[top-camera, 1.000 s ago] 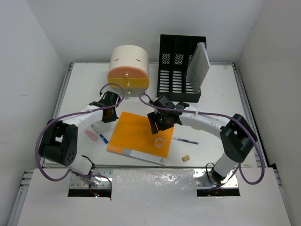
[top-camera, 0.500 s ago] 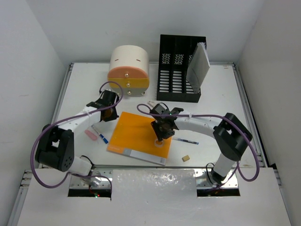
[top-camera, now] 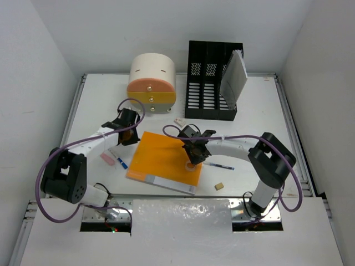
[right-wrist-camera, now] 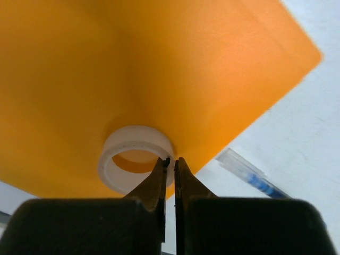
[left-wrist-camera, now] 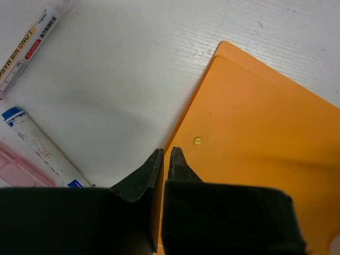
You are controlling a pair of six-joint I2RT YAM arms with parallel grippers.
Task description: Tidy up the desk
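On the white desk (top-camera: 260, 111) an orange folder (top-camera: 161, 155) lies flat, with a white ring (top-camera: 190, 166) on its near right corner. My right gripper (top-camera: 192, 160) is down on that ring. In the right wrist view its jaws (right-wrist-camera: 171, 160) are shut on the right wall of the ring (right-wrist-camera: 133, 154), one finger inside and one outside. My left gripper (top-camera: 128, 136) is shut at the folder's far left edge. The left wrist view shows its tips (left-wrist-camera: 164, 154) together over the edge of the folder (left-wrist-camera: 255, 122), holding nothing.
A blue-and-clear pen (top-camera: 219, 165) lies just right of the ring. A pink eraser (top-camera: 106, 159) and a white marker (top-camera: 117, 159) lie left of the folder. A small tan block (top-camera: 219, 186) sits near the front. A drawer unit (top-camera: 151, 83) and black file rack (top-camera: 213, 80) stand at the back.
My right gripper came down from above the folder onto the white ring and closed from wide open. The left gripper stayed shut and shifted slightly at the folder's edge.
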